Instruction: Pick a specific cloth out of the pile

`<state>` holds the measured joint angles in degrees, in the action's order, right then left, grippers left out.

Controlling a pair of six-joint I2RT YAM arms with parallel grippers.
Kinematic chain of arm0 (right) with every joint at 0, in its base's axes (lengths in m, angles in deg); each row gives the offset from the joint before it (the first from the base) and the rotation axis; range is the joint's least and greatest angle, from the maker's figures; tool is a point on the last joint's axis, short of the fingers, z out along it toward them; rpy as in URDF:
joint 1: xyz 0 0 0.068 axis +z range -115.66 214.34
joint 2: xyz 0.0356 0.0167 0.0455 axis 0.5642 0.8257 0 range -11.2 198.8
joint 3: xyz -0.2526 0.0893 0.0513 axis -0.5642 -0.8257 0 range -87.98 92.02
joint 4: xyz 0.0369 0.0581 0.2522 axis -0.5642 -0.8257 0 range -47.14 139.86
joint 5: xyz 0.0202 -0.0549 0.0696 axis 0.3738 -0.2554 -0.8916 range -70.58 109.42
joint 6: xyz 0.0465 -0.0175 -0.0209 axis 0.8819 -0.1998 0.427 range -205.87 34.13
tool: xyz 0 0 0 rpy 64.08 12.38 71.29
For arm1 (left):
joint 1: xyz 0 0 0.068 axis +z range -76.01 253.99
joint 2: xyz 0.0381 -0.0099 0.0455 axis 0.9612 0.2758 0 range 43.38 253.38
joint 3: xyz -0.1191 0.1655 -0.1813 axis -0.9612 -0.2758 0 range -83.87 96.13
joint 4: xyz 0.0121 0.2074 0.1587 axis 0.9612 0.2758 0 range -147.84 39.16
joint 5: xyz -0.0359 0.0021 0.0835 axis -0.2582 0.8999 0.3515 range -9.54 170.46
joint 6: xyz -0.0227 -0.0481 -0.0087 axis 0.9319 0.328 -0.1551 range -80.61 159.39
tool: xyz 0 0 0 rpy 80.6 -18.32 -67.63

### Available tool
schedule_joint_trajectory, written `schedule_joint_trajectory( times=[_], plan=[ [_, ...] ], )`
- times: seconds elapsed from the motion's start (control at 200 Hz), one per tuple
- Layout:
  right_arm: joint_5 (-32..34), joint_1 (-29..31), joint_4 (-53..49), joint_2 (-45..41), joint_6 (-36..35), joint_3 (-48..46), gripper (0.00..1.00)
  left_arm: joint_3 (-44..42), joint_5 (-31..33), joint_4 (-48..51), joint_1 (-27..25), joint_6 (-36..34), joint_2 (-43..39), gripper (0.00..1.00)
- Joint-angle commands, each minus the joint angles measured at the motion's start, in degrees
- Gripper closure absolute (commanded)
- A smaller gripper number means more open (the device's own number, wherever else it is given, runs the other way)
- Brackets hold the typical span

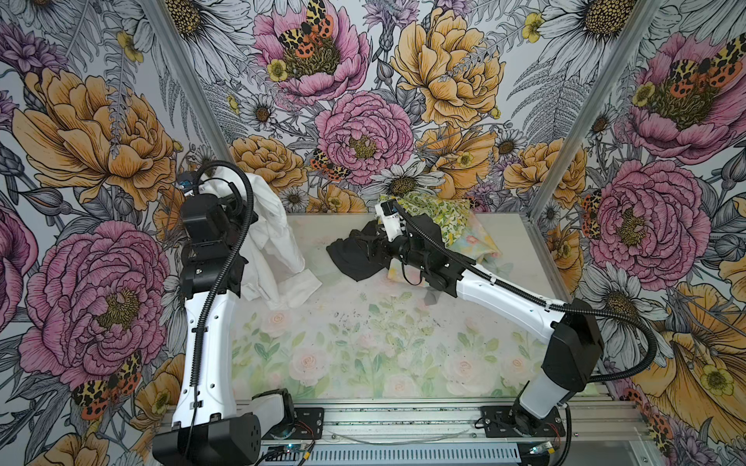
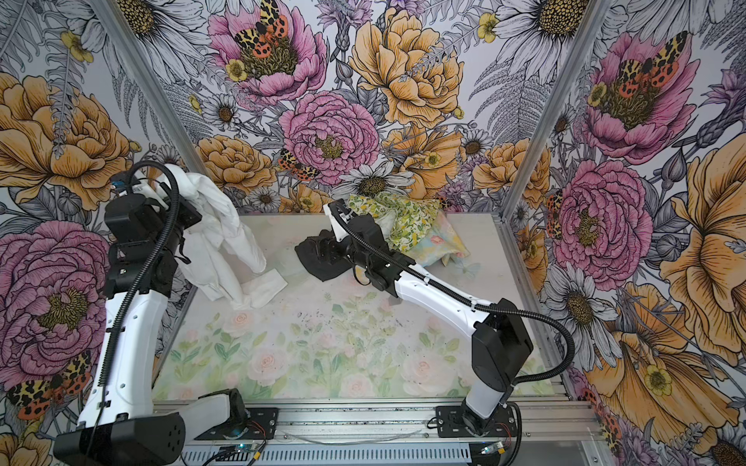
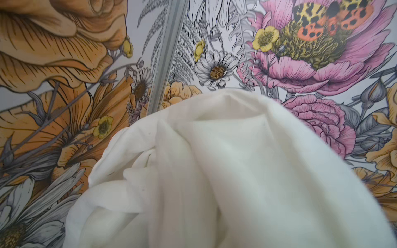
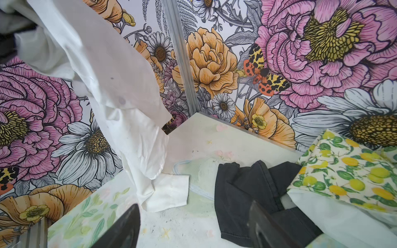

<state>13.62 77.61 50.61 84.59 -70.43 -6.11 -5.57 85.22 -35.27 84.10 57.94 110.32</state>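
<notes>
Toward the table's (image 1: 363, 355) back left corner in both top views, the cloth (image 1: 274, 238) hangs from the raised left gripper (image 1: 220, 189). Its hem rests on the surface, just a little apart from the pile (image 1: 448, 226), with open tabletop between them and across the front. Left wrist view: white folds hide the jaws, probably clenched on the fabric. Right wrist view: the right gripper (image 4: 194, 205) is spread wide and empty, one finger above the black cloth's (image 4: 242, 193) edge.

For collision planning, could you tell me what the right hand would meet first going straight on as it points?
What the right hand would meet first can't be told from these views, depth being unclear.
</notes>
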Motion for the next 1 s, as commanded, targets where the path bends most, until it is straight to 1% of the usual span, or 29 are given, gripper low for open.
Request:
schedule_joint_trajectory(
  times=[0.0,0.105,0.22,0.445,0.545,0.6,0.7,0.77,0.875,0.935,0.996],
  plan=[
    [0.75,-0.81,2.55,-2.67,0.64,-1.26,0.20,-4.69,1.28,-2.27,-0.52,2.74,0.36,1.00],
    [1.32,-0.96,3.31,-4.00,0.60,-2.68,0.20,-9.14,2.57,-3.32,-0.48,5.12,0.22,1.00],
    [1.84,-1.24,3.95,-5.15,0.58,-4.47,0.20,-13.29,3.56,-2.33,0.64,6.74,-0.49,1.00],
    [2.50,-1.91,6.04,-7.41,1.24,-9.08,0.20,-19.70,6.81,5.48,2.01,5.09,-2.78,1.00],
    [2.72,-2.26,6.54,-7.72,1.37,-10.86,0.20,-23.04,6.84,7.03,2.46,5.52,-3.51,1.00],
    [2.75,-2.55,6.88,-7.98,1.67,-11.75,0.20,-24.57,5.77,7.47,2.47,5.77,-2.75,1.00],
    [2.92,-3.11,7.99,-8.83,2.39,-13.98,0.20,-26.45,3.85,7.49,1.43,6.50,0.47,1.00],
    [3.17,-3.58,8.72,-9.58,2.90,-15.65,0.20,-26.52,4.58,7.56,-0.88,6.04,3.78,1.00],
    [3.78,-4.20,9.39,-10.80,3.58,-18.09,0.20,-25.10,5.07,7.52,-4.52,5.19,10.54,1.00],
    [4.03,-4.59,10.03,-11.48,3.89,-19.54,0.20,-23.82,3.83,7.63,-5.77,5.14,14.69,1.00],
    [4.42,-4.98,10.39,-12.26,4.12,-20.63,0.20,-22.76,4.03,7.64,-7.17,5.31,18.17,1.00]
  ],
)
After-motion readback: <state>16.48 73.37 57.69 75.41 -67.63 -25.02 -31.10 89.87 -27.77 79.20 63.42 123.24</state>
